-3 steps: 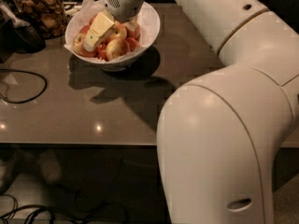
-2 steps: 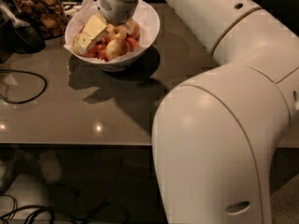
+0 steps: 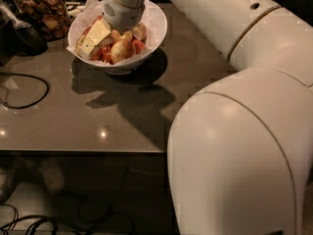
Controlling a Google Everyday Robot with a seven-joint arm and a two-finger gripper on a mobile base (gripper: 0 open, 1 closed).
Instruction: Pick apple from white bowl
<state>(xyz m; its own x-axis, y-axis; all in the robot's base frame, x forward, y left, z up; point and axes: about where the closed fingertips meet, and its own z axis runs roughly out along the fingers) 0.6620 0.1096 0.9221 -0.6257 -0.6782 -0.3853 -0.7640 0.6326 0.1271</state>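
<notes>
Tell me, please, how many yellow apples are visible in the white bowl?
about 4: one apple in the middle of the white bowl, right beside the gripper reaching into it; the others around it. The gripper may hide more.

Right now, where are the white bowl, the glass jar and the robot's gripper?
white bowl (image 3: 128, 65), camera view, front wall.
glass jar (image 3: 45, 14), camera view, front wall.
gripper (image 3: 92, 40), camera view, its pale tip, inside the bowl.
</notes>
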